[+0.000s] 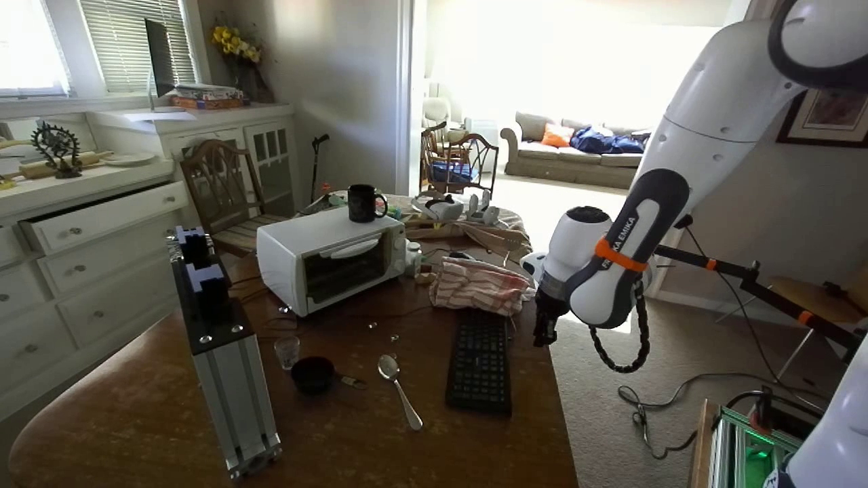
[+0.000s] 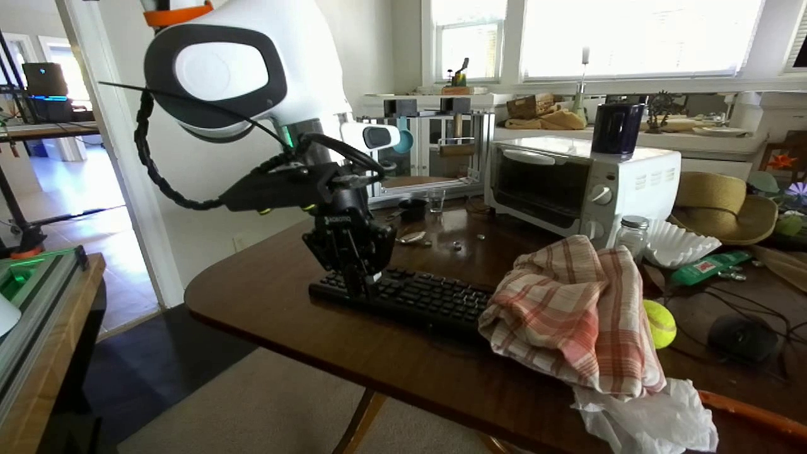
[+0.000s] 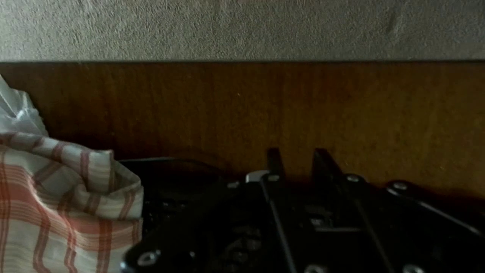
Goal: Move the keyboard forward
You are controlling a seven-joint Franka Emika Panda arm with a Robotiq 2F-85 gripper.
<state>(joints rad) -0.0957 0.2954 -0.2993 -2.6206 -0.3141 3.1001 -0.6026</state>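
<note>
Keyboard point(image 1: 479, 366) lies on table point(image 1: 332, 440), claw point(image 3: 298, 153) near 1 long edge.

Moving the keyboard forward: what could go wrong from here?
1. The striped towel hides one end of the keyboard in all three views; if it rests on top, it could drag along or make the keyboard swivel.
2. The metal spoon lies on the far side of the keyboard from the gripper; a push that way might run into it.

Bright white window point(image 2: 640, 41), dim wrist view.
</note>
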